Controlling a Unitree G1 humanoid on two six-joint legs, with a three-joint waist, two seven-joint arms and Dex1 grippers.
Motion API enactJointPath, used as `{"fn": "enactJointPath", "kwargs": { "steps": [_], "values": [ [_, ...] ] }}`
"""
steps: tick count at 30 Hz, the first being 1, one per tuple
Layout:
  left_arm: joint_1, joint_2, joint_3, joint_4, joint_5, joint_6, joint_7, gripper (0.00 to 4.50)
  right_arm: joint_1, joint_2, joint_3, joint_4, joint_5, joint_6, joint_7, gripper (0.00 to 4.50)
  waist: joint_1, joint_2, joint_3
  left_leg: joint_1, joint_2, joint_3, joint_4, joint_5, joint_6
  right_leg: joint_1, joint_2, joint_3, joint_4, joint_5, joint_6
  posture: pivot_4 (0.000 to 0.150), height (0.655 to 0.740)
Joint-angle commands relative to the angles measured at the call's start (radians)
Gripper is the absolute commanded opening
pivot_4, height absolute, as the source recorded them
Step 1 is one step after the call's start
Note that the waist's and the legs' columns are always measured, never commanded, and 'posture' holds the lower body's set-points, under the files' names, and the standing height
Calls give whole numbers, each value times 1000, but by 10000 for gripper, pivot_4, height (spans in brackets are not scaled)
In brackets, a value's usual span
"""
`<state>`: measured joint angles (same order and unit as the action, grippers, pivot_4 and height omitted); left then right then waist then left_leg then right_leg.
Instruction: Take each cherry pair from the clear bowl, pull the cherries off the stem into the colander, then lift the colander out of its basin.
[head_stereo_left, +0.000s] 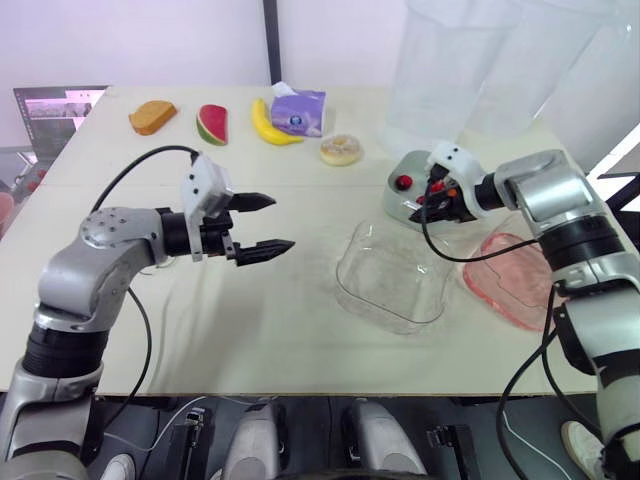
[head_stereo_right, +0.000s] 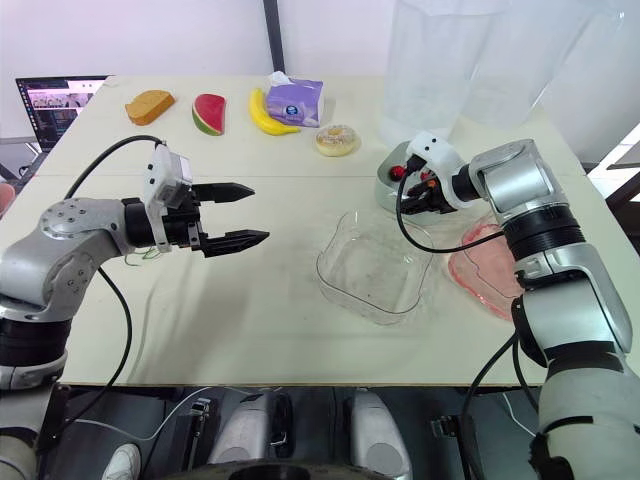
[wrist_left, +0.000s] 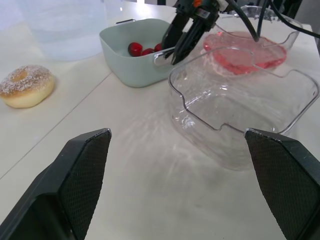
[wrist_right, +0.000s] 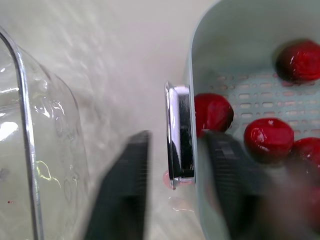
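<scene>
Plainly, we are at the last step. The colander (wrist_left: 131, 64) sits toward the right of the tabletop, a little back from the middle, with several cherries (wrist_right: 268, 138) loose on its slotted floor. We cannot tell in these views whether it is in or out of a basin. Its metal handle (wrist_right: 180, 115) juts from the rim on the side facing the clear bowl (head_stereo_right: 345, 285), which stands just in front of it and looks empty.

The right gripper (wrist_left: 171, 52) straddles that handle with a narrow opening. One finger is outside the wall and the other is inside above the cherries, with a sliver of gap on each side, so nothing is clamped any more.

To do this well, we judge that we should:
- keep opening to let go of the handle;
- keep the inner finger clear of the nearest cherry so it isn't pinched;
- draw the empty gripper away so the colander stays put without tipping and spilling fruit.

A finger catching on the thin bar may drag the colander, so a slow retreat seems wise. The bowl's rim is close enough to catch if we drift forward.

The left gripper (head_stereo_left: 280, 222) hangs wide open and empty above the left half of the tabletop, well apart from the work.

A pink dish (head_stereo_left: 505, 285) lies beside the bowl toward the right edge. A doughnut (head_stereo_left: 341, 150), a banana (head_stereo_left: 270, 127) and a watermelon slice (head_stereo_left: 212, 124) line the far edge.
</scene>
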<state>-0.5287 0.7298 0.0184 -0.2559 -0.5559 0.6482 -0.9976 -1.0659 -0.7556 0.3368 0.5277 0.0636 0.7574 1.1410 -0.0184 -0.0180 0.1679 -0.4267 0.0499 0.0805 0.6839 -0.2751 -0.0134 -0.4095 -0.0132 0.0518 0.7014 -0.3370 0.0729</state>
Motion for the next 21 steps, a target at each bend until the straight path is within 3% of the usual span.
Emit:
{"fn": "enactJointPath", "kwargs": {
  "steps": [1, 2, 7, 11, 16, 18, 21],
  "values": [
    [-32, 5, 15, -14, -15, -10, -10, 45000, -28, -67, -118, -186, 53, 97, 2, 40367, 4, 0, 0, 0, 0, 0, 0, 0, 0, 0, 0, 0, 0, 0, 0, 1500, 7400],
    [-33, 6, 16, -14, -16, -10, -13, 45000, -13, -93, -151, -262, 74, 148, 0, 44750, 5, 0, 0, 0, 0, 0, 0, 0, 0, 0, 0, 0, 0, 0, 0, 1500, 7400],
    [-33, 21, 34, -41, -63, 23, -39, 45000, 104, -206, -348, -647, 213, 429, -32, 44750, 5, 0, 0, 0, 0, -1, -1, -1, 1, 1, -1, -1, -1, 0, 0, 1500, 7400],
    [-9, 84, 63, -55, -110, 31, -118, 45000, 331, -174, -722, -1006, 370, 605, -52, 44750, 5, 0, 0, 0, 0, -3, -1, 0, 1, 2, -1, -2, -1, 0, 0, 1500, 7400],
    [72, 134, 95, -90, -150, 18, -190, 45000, 607, -76, -1007, -1213, 473, 612, -75, 44750, 3, -1, -1, 3, 0, -2, -2, 0, 0, 5, 0, -1, -2, 0, 0, 1500, 7400],
    [131, 137, 109, -81, -130, -35, -211, 45000, 820, 21, -1145, -1310, 506, 501, -43, 44750, 7, -1, -1, 3, 0, -3, -2, 0, 0, 6, 0, -1, -3, 0, 0, 1500, 7400],
    [198, 134, 121, -66, -109, -80, -216, 45000, 1083, 135, -1223, -1407, 538, 345, -15, 44750, 10, -1, -1, 3, -1, -4, -2, 0, 0, 8, 1, -2, -4, 0, 0, 1500, 7400]
  ]
}}
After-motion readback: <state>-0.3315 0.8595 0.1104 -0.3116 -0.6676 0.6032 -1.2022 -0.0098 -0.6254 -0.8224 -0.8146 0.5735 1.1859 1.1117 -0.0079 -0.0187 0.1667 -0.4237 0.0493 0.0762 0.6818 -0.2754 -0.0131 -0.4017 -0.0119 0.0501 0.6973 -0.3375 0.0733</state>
